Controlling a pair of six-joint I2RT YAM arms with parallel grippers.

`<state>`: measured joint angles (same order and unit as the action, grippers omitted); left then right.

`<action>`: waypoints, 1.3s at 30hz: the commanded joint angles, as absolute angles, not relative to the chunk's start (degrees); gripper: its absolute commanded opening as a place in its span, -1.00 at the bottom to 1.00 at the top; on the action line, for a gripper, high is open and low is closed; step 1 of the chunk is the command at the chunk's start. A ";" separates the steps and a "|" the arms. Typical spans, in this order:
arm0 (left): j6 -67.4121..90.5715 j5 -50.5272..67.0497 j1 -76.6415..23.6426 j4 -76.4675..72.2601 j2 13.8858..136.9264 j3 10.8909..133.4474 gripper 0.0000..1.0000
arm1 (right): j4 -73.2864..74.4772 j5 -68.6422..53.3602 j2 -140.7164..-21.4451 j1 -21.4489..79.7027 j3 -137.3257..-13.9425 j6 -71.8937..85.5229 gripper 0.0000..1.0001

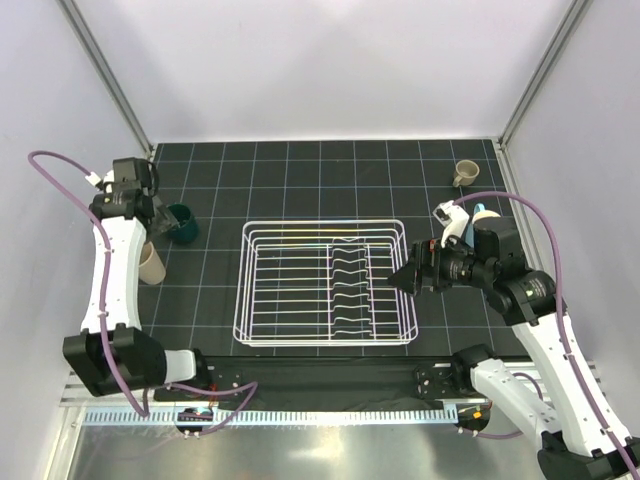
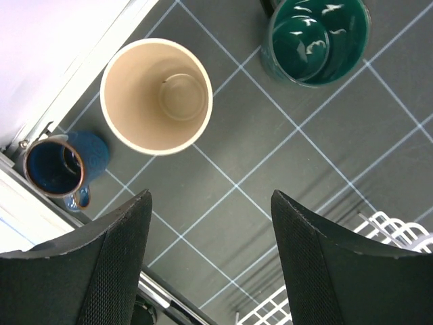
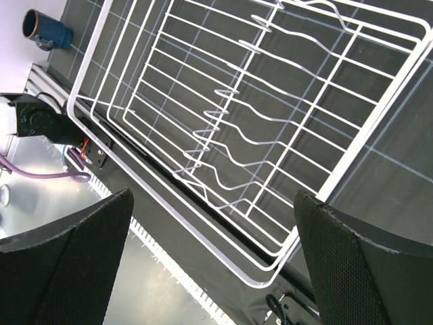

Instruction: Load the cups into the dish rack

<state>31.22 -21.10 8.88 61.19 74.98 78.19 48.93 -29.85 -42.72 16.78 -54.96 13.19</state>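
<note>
Beige tapered cup (image 2: pixel 155 95), teal mug (image 2: pixel 318 40), seemingly glazed; white wire dish rack (image 1: pixel 290 285); left gripper (image 2: pixel 210 200), right gripper (image 3: pixel 213 196) released

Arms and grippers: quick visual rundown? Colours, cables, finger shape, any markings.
The left arm and right arm both have white link shells with black joint housings and black bases. A purple cable loops along each arm. The left gripper and right gripper have broad black fingers with finely textured inner faces. No markings are legible.
</note>
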 commanded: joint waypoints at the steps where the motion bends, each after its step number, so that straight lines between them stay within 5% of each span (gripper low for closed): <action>1: 27.86 -19.07 10.63 57.92 78.12 79.37 0.39 | 46.23 -31.56 -42.27 17.40 -55.81 11.78 0.99; 19: 23.99 -19.95 16.70 50.89 83.84 74.44 0.30 | 45.35 -32.17 -42.71 18.19 -54.58 12.39 1.00; 31: 25.93 -19.25 17.84 49.57 86.57 71.02 0.01 | 45.18 -32.08 -44.65 18.37 -55.11 13.18 0.99; 39: 26.46 -18.46 17.84 49.57 87.72 70.84 -0.55 | 45.18 -31.73 -44.47 18.63 -53.97 13.80 0.99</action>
